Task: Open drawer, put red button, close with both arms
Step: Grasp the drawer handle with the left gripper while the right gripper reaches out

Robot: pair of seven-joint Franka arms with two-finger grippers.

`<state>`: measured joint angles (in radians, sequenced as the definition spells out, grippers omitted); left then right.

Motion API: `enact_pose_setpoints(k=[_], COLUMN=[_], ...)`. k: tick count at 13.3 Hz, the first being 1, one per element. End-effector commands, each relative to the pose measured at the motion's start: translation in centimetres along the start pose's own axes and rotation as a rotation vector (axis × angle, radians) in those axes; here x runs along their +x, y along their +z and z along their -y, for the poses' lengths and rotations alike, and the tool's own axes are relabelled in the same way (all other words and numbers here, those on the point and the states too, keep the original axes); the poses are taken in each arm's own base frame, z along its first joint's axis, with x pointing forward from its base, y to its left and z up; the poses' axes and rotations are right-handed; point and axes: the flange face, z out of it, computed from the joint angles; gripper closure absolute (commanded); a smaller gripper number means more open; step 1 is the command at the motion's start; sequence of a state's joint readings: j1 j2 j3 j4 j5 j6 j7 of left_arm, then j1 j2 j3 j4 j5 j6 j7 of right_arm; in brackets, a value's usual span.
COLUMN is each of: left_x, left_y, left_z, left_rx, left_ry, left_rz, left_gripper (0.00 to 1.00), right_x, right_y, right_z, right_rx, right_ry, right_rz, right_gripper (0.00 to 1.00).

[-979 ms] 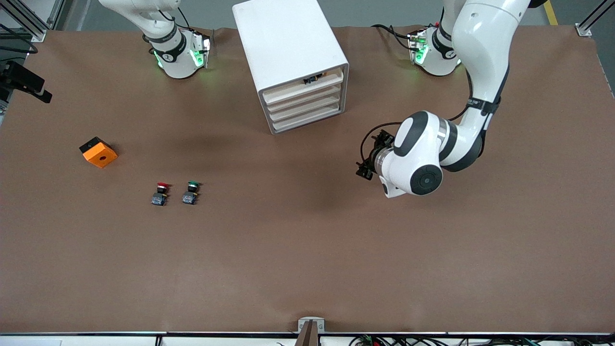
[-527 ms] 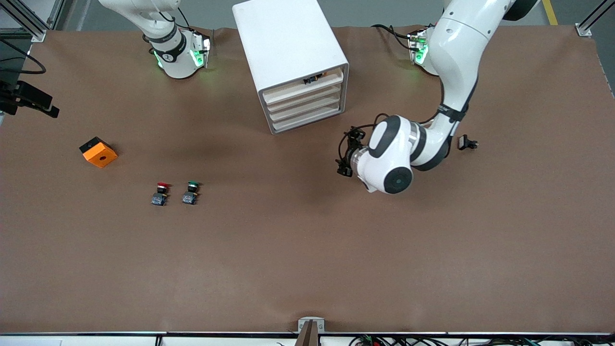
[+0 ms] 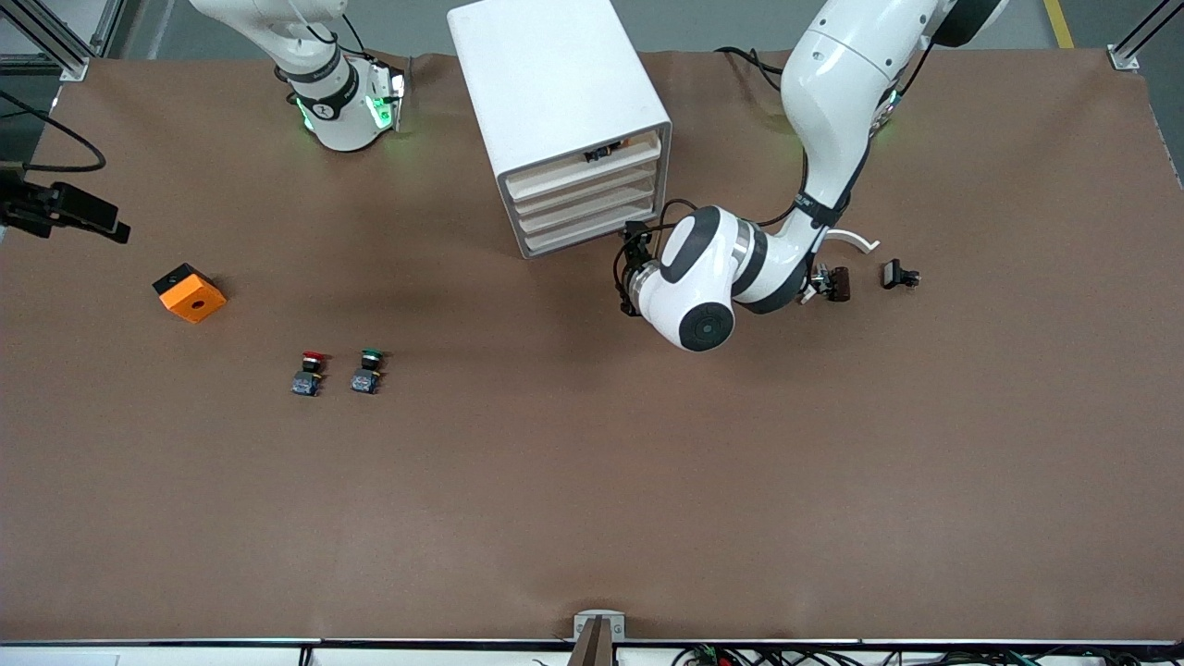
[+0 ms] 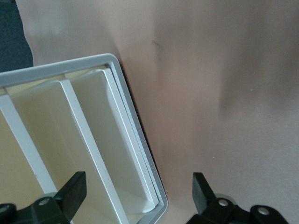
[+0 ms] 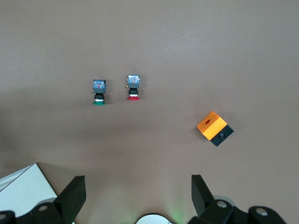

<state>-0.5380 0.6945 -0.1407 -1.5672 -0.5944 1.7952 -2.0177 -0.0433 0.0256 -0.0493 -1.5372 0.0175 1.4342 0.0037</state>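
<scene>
On the table, farthest edge: a white cabinet [image 3: 560, 102] stands midway between the two arm bases, its stack of four cream-fronted drawers turned toward the front camera and the left arm's end.
Drawer: the lowest drawer [image 3: 592, 231] and the three above it all sit pushed in.
Left gripper: the left gripper [image 3: 633, 268] hangs low just beside the cabinet's lower front corner, jaws spread wide with nothing between them; its wrist view shows that corner [image 4: 140, 186] between the black fingertips [image 4: 70, 191].
Right gripper: the right gripper [image 3: 88, 217] is up over the table edge at the right arm's end, jaws wide apart and empty, waiting.
Red button: the red button [image 3: 309, 372] lies on the bare table, well apart from the cabinet, nearer the front camera and toward the right arm's end.
Green button: the green button [image 3: 368, 370] lies just beside the red one.
Orange cube: the orange cube [image 3: 190, 293] sits toward the right arm's end.
Small dark parts: two small dark pieces [image 3: 899, 275] lie by the left arm's elbow.
</scene>
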Motion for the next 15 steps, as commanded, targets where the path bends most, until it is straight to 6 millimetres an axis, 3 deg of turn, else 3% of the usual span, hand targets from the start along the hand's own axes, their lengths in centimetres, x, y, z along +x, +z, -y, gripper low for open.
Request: enact_pose_setpoints(k=[1,2,4,9,15], left_x=[-0.2,-0.2,-0.8,-1.5,-1.8], left_y=[1.4,1.8,0.6,0.3,1.8], left_z=[-0.9,-1.1,-1.2,0.9,1.3], left_rx=[0.047,0.061,0.08,0.239,0.341], left_ry=[-0.029,-0.04,-0.046,-0.108,-0.125], left_rz=[0.034,0.049,0.107,0.093,0.123], left_gripper=[0.0,0.0,0.0,0.0,0.0], right_x=[2.0,2.3,2.4,2.9,4.3], right_y=[2.4,2.7,2.8,3.4,6.7], right_z=[-0.6,-0.6,-0.9,-0.7,-0.5], right_rx=[-0.01,-0.007,-0.013,-0.002,0.013], right_ry=[0.005,0.004,0.01,0.011,0.08], right_rz=[0.059,0.061,0.061,0.051,0.01], right_gripper=[0.0,0.0,0.0,0.0,0.0])
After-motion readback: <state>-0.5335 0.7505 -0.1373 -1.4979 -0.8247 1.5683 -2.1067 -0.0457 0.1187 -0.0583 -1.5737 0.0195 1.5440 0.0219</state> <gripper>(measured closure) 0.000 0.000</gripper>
